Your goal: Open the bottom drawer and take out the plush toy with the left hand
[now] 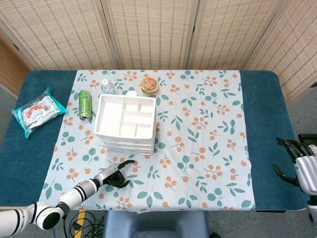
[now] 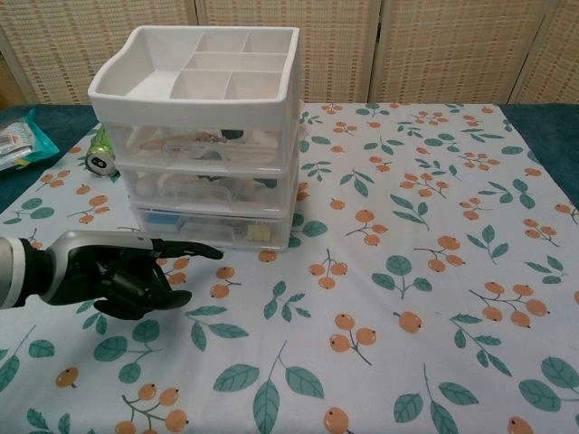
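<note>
A white drawer unit with a compartmented tray on top stands on the counter, on a cloth printed with leaves and orange berries. All three of its clear drawers are closed; the bottom drawer shows blurred contents through its front, and whether the plush toy is among them cannot be told. The left hand hovers low over the cloth just in front of the unit's left side, empty, with one finger stretched toward the bottom drawer and the others curled loosely under; its tip is near the drawer front but not touching it. In the head view the same left hand lies just below the unit, its arm running off toward the lower left corner. The right hand sits at the counter's far right edge, well apart from the unit, fingers spread and holding nothing. To the left of the unit lies a green can on its side, and behind the unit are a small bottle and a bowl; a snack packet rests on the blue counter surface at the far left.
</note>
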You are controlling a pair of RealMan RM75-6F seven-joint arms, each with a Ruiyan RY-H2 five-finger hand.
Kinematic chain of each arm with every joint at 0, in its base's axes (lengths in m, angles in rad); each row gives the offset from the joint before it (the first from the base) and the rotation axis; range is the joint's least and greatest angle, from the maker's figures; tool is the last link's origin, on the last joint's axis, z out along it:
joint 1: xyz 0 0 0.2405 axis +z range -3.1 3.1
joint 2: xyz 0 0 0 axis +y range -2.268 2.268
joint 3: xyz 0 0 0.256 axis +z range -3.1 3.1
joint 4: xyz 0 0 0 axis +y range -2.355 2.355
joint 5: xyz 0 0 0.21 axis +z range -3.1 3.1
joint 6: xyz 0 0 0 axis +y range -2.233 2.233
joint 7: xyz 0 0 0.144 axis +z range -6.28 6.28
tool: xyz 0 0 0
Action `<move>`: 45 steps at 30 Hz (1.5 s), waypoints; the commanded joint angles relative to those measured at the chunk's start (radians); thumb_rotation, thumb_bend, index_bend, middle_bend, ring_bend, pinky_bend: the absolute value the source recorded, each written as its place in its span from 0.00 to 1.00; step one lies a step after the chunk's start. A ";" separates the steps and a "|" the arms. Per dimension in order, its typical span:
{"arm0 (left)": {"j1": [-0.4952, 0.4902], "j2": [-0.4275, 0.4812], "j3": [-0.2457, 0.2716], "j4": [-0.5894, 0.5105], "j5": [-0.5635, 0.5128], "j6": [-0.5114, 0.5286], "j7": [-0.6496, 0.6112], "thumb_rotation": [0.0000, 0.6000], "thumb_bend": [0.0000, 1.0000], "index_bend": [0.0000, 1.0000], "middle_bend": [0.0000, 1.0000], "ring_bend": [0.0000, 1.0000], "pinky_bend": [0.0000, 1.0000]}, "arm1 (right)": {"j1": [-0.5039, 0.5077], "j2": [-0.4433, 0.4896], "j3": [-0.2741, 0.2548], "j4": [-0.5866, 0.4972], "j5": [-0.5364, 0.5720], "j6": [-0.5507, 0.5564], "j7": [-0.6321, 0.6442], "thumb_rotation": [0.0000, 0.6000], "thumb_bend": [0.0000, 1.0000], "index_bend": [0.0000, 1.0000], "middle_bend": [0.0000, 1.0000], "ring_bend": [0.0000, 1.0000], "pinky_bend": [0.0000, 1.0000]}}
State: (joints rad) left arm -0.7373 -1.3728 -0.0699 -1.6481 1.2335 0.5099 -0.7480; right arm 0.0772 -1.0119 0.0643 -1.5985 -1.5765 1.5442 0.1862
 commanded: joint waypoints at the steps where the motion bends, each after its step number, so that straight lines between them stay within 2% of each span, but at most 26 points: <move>1: -0.001 -0.030 -0.016 0.014 -0.060 -0.009 0.013 1.00 0.45 0.00 0.96 1.00 1.00 | -0.001 0.000 0.000 -0.001 -0.001 0.001 0.000 1.00 0.33 0.14 0.27 0.23 0.22; 8: -0.002 -0.075 -0.029 0.043 -0.178 0.027 0.096 1.00 0.45 0.00 0.96 1.00 1.00 | -0.008 0.002 -0.001 -0.001 0.005 0.007 0.003 1.00 0.33 0.14 0.27 0.23 0.22; 18: 0.010 -0.090 -0.046 0.042 -0.299 0.061 0.170 1.00 0.45 0.00 0.96 1.00 1.00 | -0.016 0.001 -0.003 0.006 0.009 0.011 0.012 1.00 0.33 0.14 0.27 0.23 0.22; 28: 0.028 -0.099 -0.071 0.043 -0.342 0.075 0.209 1.00 0.45 0.00 0.96 1.00 1.00 | -0.022 0.001 -0.005 0.008 0.011 0.013 0.016 1.00 0.33 0.14 0.27 0.23 0.22; 45: 0.042 -0.131 -0.119 0.056 -0.363 0.034 0.216 1.00 0.45 0.00 0.96 1.00 1.00 | -0.031 0.000 -0.007 0.012 0.016 0.015 0.019 1.00 0.33 0.14 0.27 0.23 0.22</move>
State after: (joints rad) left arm -0.6952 -1.5021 -0.1875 -1.5934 0.8723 0.5462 -0.5323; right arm 0.0459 -1.0115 0.0570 -1.5863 -1.5606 1.5595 0.2053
